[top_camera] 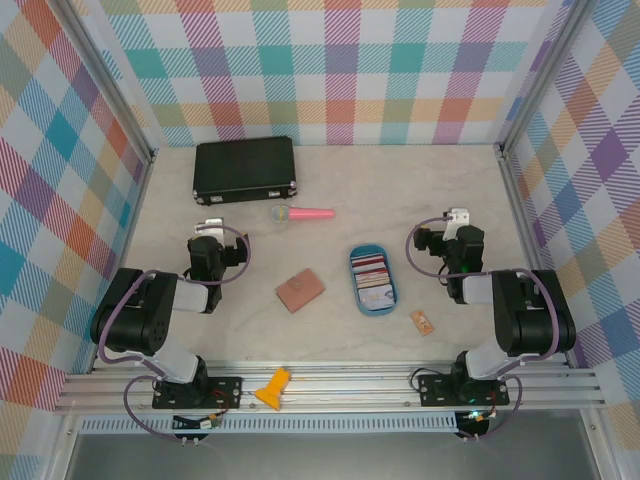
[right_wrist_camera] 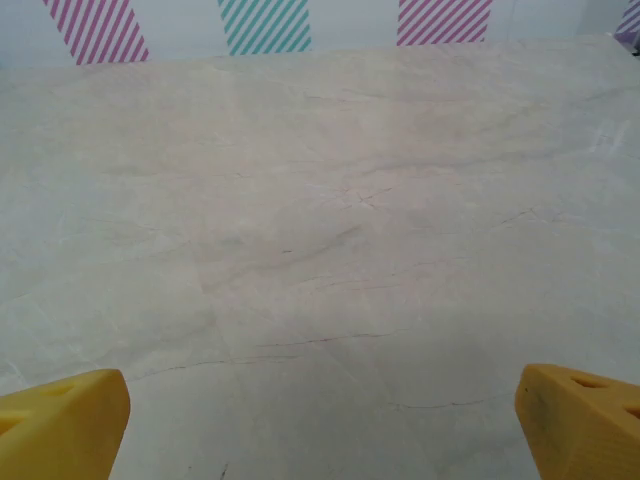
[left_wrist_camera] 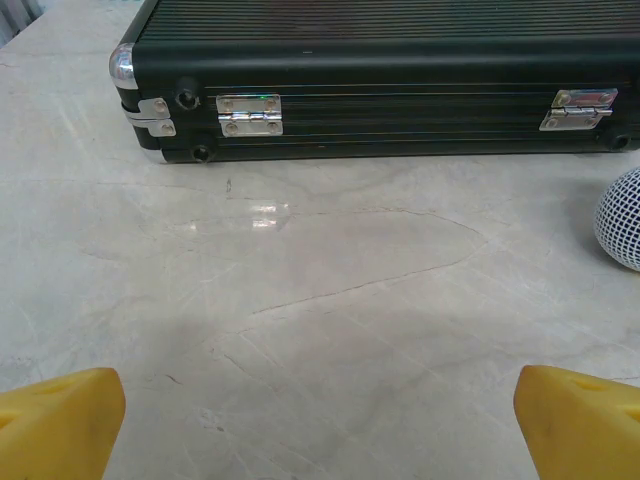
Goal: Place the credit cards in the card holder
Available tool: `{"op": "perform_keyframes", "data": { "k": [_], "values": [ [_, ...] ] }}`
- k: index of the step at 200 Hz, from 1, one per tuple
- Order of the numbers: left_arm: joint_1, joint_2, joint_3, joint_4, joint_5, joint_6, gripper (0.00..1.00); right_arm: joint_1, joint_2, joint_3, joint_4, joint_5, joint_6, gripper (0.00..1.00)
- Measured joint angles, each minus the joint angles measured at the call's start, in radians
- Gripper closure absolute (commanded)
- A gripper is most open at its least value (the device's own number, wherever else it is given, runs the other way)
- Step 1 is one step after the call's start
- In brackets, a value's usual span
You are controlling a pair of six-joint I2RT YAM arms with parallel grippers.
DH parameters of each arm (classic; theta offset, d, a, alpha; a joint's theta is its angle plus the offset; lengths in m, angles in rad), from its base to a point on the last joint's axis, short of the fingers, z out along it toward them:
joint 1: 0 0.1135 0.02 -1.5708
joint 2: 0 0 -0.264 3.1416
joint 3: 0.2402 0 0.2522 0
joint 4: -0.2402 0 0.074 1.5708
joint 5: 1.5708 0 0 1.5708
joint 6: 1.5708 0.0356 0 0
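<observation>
Top camera looks down on the whole counter (top_camera: 400,190). Left wrist camera, low and close, faces the black case (left_wrist_camera: 380,90), also in the top view; right wrist camera skims counter right of it

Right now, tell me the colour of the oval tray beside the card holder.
The tray is blue, seen best in the top external view.
</observation>
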Motion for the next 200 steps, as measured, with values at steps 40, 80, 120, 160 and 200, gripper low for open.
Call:
{"op": "perform_keyframes", "data": {
  "k": [40, 80, 120, 160, 200],
  "values": [
    [0.0, 0.0, 0.0, 0.0, 0.0, 0.0, 0.0, 0.0, 0.0, 0.0, 0.0, -0.018, 0.0, 0.01],
    [0.0, 0.0, 0.0, 0.0, 0.0, 0.0, 0.0, 0.0, 0.0, 0.0, 0.0, -0.022, 0.0, 0.01],
    [0.0, 0.0, 0.0, 0.0, 0.0, 0.0, 0.0, 0.0, 0.0, 0.0, 0.0, -0.022, 0.0, 0.01],
    [0.0, 0.0, 0.001, -0.001, 0.0, 0.0, 0.0, 0.0, 0.0, 0.0, -0.001, -0.023, 0.0, 0.01],
    [0.0, 0.0, 0.001, -0.001, 0.0, 0.0, 0.0, 0.0, 0.0, 0.0, -0.008, -0.023, 0.0, 0.01]
  ]
}}
